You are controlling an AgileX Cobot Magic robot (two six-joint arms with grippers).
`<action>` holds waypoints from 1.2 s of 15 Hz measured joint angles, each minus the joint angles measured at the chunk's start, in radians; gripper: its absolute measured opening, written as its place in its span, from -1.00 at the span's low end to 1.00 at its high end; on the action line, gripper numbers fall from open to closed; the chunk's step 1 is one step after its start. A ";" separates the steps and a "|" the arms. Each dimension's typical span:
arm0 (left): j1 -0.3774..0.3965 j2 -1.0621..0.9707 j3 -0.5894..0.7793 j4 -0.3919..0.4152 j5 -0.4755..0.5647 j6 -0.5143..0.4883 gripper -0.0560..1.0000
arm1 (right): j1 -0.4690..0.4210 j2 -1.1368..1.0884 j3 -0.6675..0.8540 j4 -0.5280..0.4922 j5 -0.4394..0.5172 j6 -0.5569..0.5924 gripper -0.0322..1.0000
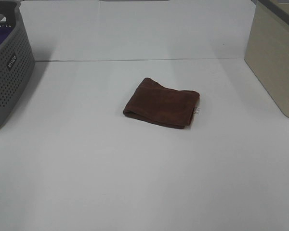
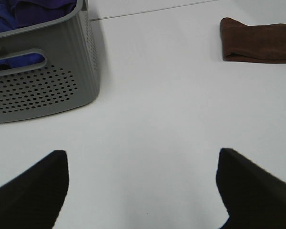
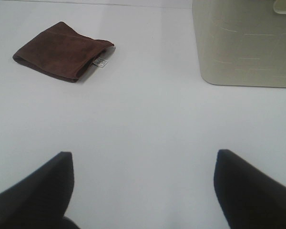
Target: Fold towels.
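The dark reddish-brown towel [image 1: 162,102] lies folded into a small thick rectangle in the middle of the white table, with its white tag [image 1: 197,111] sticking out at the right corner. It also shows in the left wrist view [image 2: 257,40] and the right wrist view [image 3: 62,51]. Neither arm shows in the exterior high view. My left gripper [image 2: 142,191] is open and empty over bare table, well away from the towel. My right gripper [image 3: 143,188] is open and empty too, also far from it.
A grey perforated basket [image 1: 9,67] with purple cloth [image 2: 33,12] inside stands at the table's left edge. A beige bin [image 1: 274,57] stands at the right edge, also in the right wrist view [image 3: 243,43].
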 joint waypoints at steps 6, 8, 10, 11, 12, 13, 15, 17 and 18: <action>0.000 0.000 0.000 0.000 0.000 0.000 0.63 | 0.000 -0.001 0.002 0.000 0.000 0.000 0.53; 0.000 0.000 0.000 0.000 0.000 0.000 0.63 | 0.000 -0.001 0.002 0.000 0.000 0.000 0.53; 0.000 0.000 0.000 0.000 0.000 0.000 0.63 | 0.000 -0.001 0.002 0.000 0.000 0.000 0.53; 0.000 0.000 0.000 0.000 0.000 0.000 0.63 | 0.000 -0.001 0.002 0.000 0.000 0.000 0.53; 0.000 0.000 0.000 0.000 0.000 0.000 0.63 | 0.000 -0.001 0.002 0.000 0.000 0.000 0.53; 0.000 0.000 0.000 0.000 0.000 0.000 0.63 | 0.000 -0.001 0.002 0.000 0.000 0.000 0.53; 0.000 0.000 0.000 0.000 0.000 0.000 0.63 | 0.000 -0.001 0.002 0.000 0.000 0.000 0.53; 0.000 0.000 0.000 0.000 0.000 0.000 0.63 | 0.000 -0.001 0.002 0.000 0.000 0.000 0.53; 0.000 0.000 0.000 0.000 0.000 0.000 0.63 | 0.000 -0.001 0.002 0.000 0.000 0.000 0.53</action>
